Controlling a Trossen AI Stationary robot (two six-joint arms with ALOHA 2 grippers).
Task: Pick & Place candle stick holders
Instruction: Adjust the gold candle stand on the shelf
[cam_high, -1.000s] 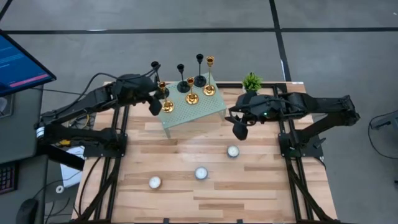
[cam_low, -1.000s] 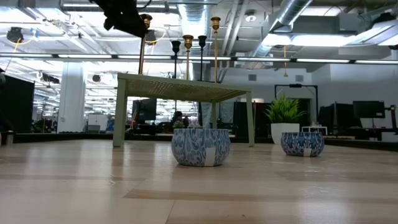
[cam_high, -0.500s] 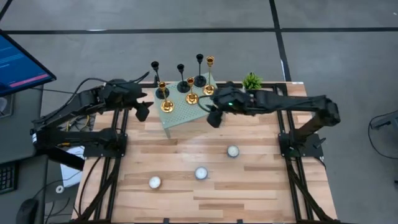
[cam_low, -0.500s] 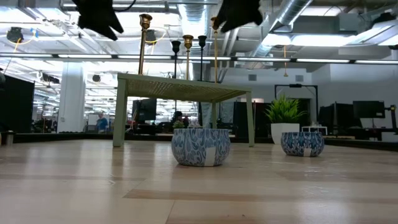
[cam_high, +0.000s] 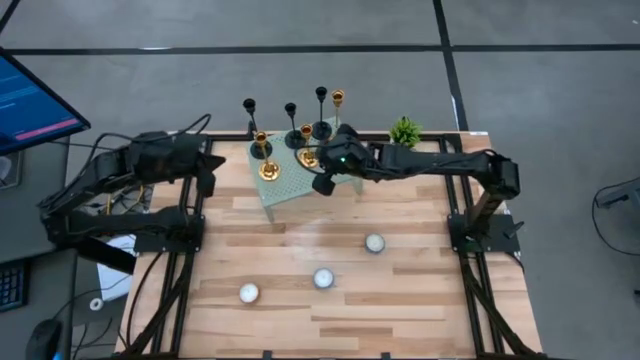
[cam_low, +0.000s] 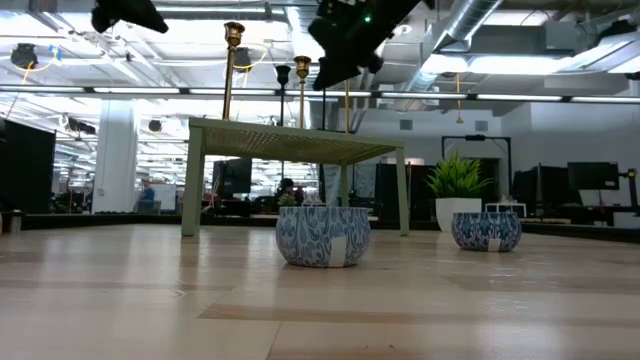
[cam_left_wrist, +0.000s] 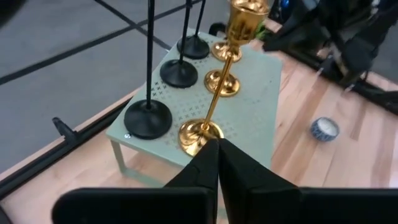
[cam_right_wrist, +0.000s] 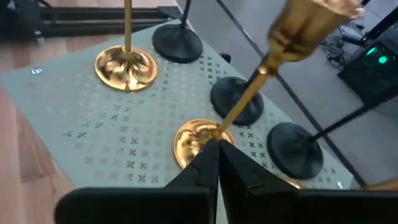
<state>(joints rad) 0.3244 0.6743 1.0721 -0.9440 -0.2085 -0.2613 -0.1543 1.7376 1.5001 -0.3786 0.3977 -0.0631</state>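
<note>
Several candle stick holders stand by their round bases on a small pale green table (cam_high: 290, 183): three black slim ones (cam_high: 290, 110), a tall gold one (cam_high: 337, 98) and two shorter gold ones (cam_high: 266, 160) (cam_high: 307, 155). My right gripper (cam_high: 321, 184) is shut and hovers over the green table's near right part, just short of a gold holder's base (cam_right_wrist: 194, 142). My left gripper (cam_high: 208, 180) is shut and empty, left of the green table, facing another gold holder (cam_left_wrist: 202, 134).
Three white tealights in blue-patterned cups (cam_high: 374, 242) (cam_high: 323, 278) (cam_high: 248, 293) sit on the wooden table's near half. A small green potted plant (cam_high: 404, 130) stands at the far right. A monitor (cam_high: 30, 100) is off the table's left.
My right gripper has swung toward the table's left, from beside the plant to over the green table by the gold holders. My left gripper has drawn back from the green table toward the table's left edge. The holders have stayed put.
</note>
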